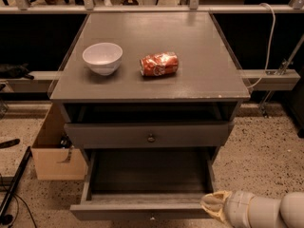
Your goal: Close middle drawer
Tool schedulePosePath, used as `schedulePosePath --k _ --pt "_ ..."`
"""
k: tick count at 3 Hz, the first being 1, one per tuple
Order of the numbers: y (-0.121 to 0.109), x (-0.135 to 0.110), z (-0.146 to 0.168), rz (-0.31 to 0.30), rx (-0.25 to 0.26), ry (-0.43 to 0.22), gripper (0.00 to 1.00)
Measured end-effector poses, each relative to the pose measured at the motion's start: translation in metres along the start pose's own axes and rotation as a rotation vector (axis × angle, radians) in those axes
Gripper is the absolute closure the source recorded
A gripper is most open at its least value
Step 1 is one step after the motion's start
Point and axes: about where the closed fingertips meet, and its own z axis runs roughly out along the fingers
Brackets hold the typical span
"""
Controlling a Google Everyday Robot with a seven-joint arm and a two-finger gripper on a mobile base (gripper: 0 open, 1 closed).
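Observation:
The middle drawer (142, 209) is dark grey, pulled far out at the bottom of the view, and its inside looks empty. Its small round knob (151, 218) shows at the lower edge. The uppermost drawer (118, 136) sits above it, almost pushed in, with its own knob (151, 137). The lowest drawer is hidden under the open one. My gripper (214, 207) comes in from the lower right. Its pale fingertips are together at the right end of the middle drawer's front, touching it or very close.
On the cabinet top (204, 75) stand a white bowl (102, 57) and a crushed red can (158, 64) lying on its side. An open cardboard box (52, 148) sits on the floor to the left. A white cable (271, 37) hangs at the right.

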Motion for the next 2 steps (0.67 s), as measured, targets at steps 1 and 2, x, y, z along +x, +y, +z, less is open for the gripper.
schedulePosePath --k 1,2 --pt "0.0144 0.0280 0.0191 -0.057 0.007 0.050 1.00" --pt "0.0144 0.0280 0.0191 -0.058 0.007 0.050 1.00"
